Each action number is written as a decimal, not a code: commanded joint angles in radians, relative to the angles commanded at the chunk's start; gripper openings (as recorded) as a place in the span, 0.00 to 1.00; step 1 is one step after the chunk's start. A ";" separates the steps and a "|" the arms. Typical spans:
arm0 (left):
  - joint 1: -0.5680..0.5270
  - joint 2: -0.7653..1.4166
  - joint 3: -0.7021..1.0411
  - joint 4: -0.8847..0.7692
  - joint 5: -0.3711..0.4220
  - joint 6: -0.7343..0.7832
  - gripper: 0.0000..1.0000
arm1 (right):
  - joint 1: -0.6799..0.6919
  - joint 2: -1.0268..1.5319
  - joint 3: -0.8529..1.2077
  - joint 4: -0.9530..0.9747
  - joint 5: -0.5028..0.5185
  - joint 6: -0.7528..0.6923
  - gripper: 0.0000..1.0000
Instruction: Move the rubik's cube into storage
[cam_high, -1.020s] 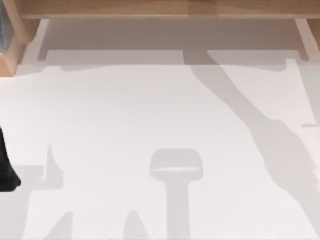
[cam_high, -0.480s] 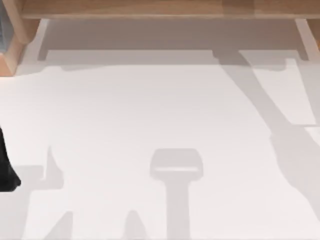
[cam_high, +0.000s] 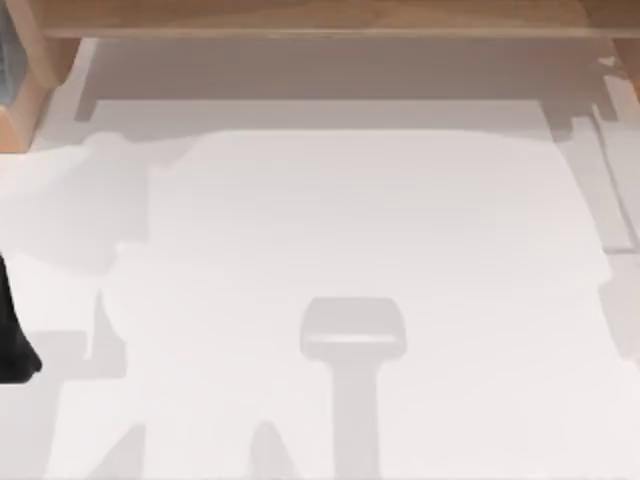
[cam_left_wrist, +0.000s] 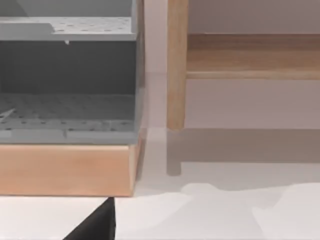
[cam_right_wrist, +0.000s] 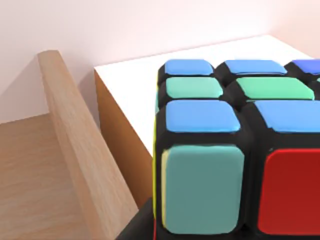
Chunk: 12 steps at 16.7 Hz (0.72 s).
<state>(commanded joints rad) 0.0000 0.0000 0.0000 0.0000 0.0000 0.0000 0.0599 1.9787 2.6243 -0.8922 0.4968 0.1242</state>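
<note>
The left arm (cam_high: 12, 340) sits parked at the table's 9 o'clock edge. Whether its claw is open or closed cannot be told. Its wrist camera looks at the grey shelf (cam_left_wrist: 65, 110), a perforated unit on a wooden base, which I take to be the storage. A wooden post (cam_left_wrist: 177, 65) stands just beside it. A wooden frame (cam_high: 300, 18) runs along the table's 12 o'clock side.

The cube (cam_right_wrist: 235, 150) is on the right arm's side, close under that wrist camera. It sits over a white top (cam_right_wrist: 135, 85), near a wooden rail (cam_right_wrist: 75, 140). A dark sliver at its lower corner is likely part of the right claw (cam_right_wrist: 142, 222). How far that claw is open, and whether it has the cube, cannot be told.

Risks, as I judge them: a corner could catch the rail or post on the way across and twist the cube loose. A hold on the smooth tiles alone could slip, and so could an off-centre one.

The cube is scrambled. It has a black body and rounded glossy tiles: blue and green on one face, teal and red on another, with a thin yellow edge.
</note>
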 joint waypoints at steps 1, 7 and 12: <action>0.000 0.000 0.000 0.000 0.000 0.000 1.00 | -0.045 0.013 0.036 -0.077 -0.021 -0.009 0.00; 0.000 0.000 0.000 0.000 0.000 0.000 1.00 | -0.287 0.214 0.195 -0.495 -0.190 -0.146 0.00; 0.000 0.000 0.000 0.000 0.000 0.000 1.00 | -0.403 0.505 0.253 -0.718 -0.357 -0.323 0.00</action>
<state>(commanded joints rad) 0.0000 0.0000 0.0000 0.0000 0.0000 0.0000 -0.3436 2.4839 2.8772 -1.6101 0.1397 -0.1991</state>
